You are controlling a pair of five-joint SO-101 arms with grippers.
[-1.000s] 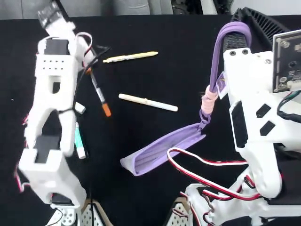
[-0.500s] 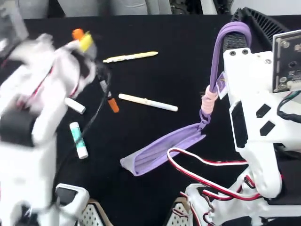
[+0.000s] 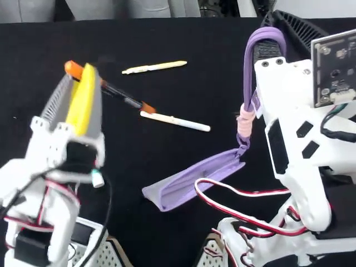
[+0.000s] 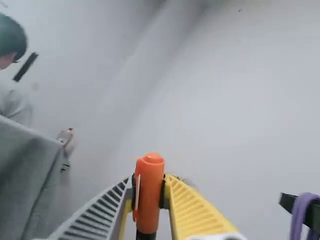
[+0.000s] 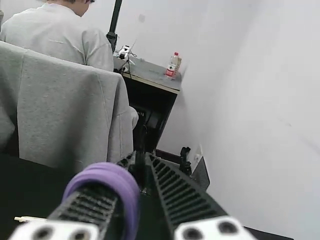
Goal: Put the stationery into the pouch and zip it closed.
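On the matte black tabletop [image 3: 222, 72], left gripper [image 3: 78, 75] jaws clamp a slim orange-capped marker [image 3: 119, 95]; right gripper [image 5: 142, 172] jaws pinch the strap [image 3: 247, 83] of a purple fabric pouch [image 3: 192, 177].

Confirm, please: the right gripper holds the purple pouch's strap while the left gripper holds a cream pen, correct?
Not quite: the left gripper holds the orange-capped marker, as the left wrist view shows. The right gripper does hold the purple pouch's strap.

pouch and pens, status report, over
Left gripper shut on orange-capped pen. Right gripper shut on purple strap, pouch hanging from it, low end on table. Two pale pens on table.
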